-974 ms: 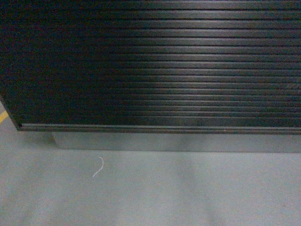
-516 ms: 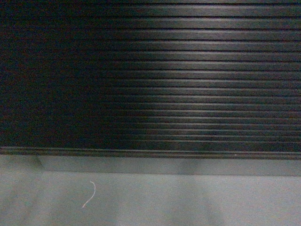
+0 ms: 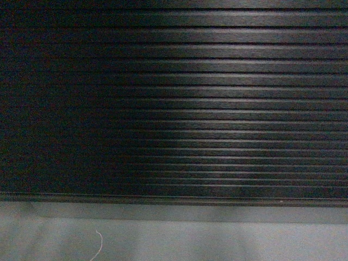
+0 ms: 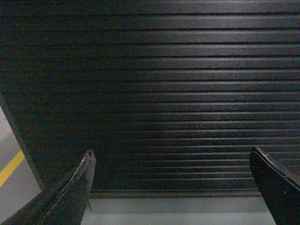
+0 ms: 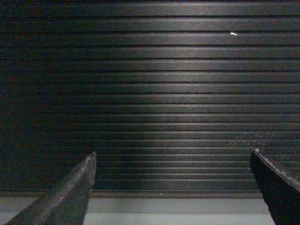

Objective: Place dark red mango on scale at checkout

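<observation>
Both claws face the ribbed black front panel of the checkout (image 3: 217,109), which fills almost every view. The left claw (image 4: 173,161) has its two dark fingers (image 4: 70,192) spread wide apart, and nothing is between them. The right claw (image 5: 173,161) is the same, fingers far apart and holding nothing. Beyond and below each claw, the panel ends in a dark lower edge above a pale strip and the grey floor (image 3: 217,244). A thin white thread (image 3: 99,244) lies on the floor. To the left of the left claw, a yellow floor line (image 4: 10,168) shows. The dark red mango and the scale appear in no view.
</observation>
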Tool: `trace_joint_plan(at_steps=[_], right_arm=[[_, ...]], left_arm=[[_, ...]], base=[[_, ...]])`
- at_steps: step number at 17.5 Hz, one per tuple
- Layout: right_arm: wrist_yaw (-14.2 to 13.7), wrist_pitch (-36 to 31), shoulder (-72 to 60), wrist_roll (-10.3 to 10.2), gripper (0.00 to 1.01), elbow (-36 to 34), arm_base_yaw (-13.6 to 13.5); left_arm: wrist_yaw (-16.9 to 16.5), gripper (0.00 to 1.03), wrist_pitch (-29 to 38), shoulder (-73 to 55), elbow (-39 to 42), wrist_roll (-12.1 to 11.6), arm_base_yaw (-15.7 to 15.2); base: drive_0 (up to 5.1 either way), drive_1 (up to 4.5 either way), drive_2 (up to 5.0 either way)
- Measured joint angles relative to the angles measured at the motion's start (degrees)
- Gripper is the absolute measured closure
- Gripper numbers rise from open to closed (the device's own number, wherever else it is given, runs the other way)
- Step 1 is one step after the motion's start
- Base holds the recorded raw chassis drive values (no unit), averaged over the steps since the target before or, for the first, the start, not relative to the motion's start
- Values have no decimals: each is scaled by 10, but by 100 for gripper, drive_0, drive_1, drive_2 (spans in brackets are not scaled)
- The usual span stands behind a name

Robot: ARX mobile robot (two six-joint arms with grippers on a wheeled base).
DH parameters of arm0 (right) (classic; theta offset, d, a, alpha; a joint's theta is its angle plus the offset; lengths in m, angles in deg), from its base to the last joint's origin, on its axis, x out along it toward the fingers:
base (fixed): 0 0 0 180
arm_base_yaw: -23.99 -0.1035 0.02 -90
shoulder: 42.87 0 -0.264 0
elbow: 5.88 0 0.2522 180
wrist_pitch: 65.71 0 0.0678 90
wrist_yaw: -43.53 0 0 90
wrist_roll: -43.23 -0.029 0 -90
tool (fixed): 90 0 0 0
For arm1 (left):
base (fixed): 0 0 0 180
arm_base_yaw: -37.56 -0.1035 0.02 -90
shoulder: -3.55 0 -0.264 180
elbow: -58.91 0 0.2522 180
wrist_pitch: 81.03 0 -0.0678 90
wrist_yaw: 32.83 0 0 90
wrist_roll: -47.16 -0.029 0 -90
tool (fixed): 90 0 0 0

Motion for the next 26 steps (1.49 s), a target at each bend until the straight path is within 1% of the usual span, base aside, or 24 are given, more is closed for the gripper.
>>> trace_joint_plan(at_steps=[26], right_arm=[[0, 0, 0, 0, 3, 0, 0]], left_arm=[[0, 5, 0, 0, 0, 0, 0]], base=[[4, 107, -99]])
